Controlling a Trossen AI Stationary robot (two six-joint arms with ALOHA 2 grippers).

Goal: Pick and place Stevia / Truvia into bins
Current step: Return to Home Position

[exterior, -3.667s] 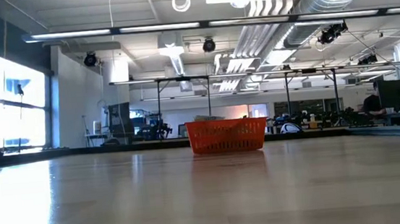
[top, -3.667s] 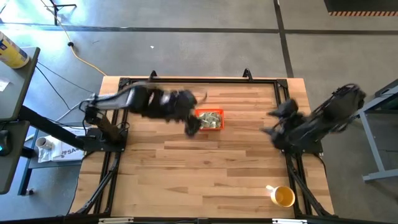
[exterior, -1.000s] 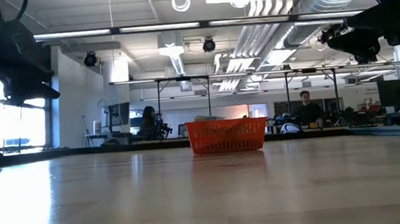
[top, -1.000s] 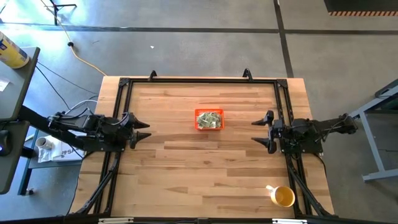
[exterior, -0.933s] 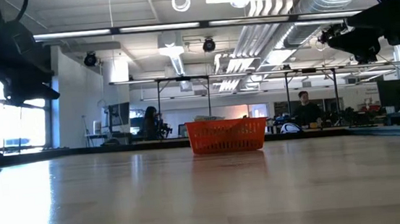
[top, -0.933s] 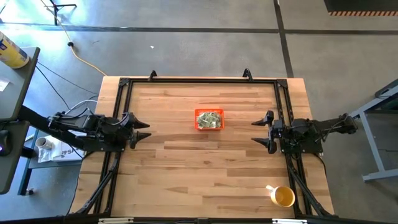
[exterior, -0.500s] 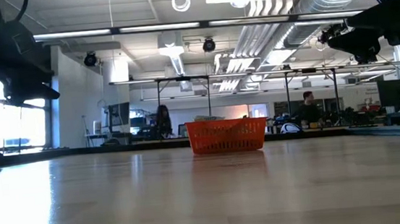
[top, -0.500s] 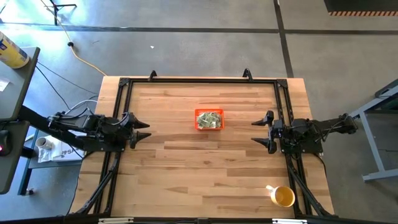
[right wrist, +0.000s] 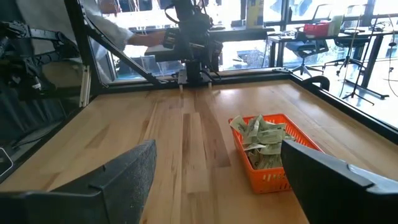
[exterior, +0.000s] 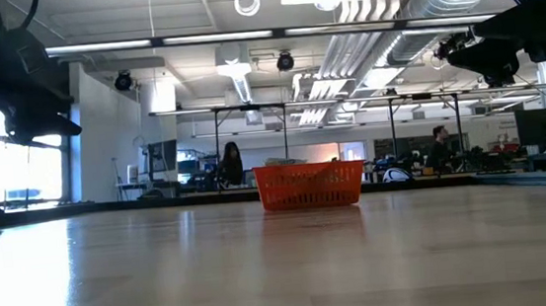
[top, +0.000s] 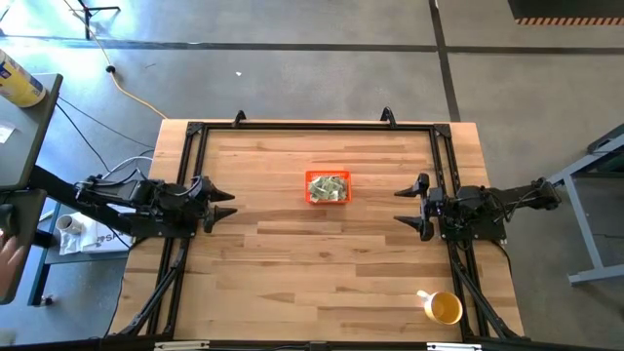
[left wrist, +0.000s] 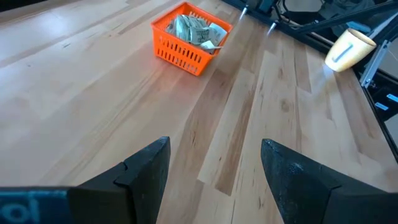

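Found the left gripper (top: pixel 224 206) parked at the left edge of the surface (top: pixel 312 273), fingers apart and holding nothing. Saw the orange bin (top: pixel 309 188) standing toward the far middle of the surface, well apart from both arms, heaped with Stevia packets (top: pixel 330 185). Made these out as small flat paper sachets, green and white, crumpled, overlapping, and poking above the low slotted walls. Spotted no packet loose on the wood. Found the right gripper (top: pixel 402 206) mirrored at the right edge, fingers likewise apart and empty. Noted a yellow mug (top: pixel 444 308) at the near right corner. Judged the sorting finished and the return to rest as good as done. Reckoned the next move called for little beyond settling both arms.
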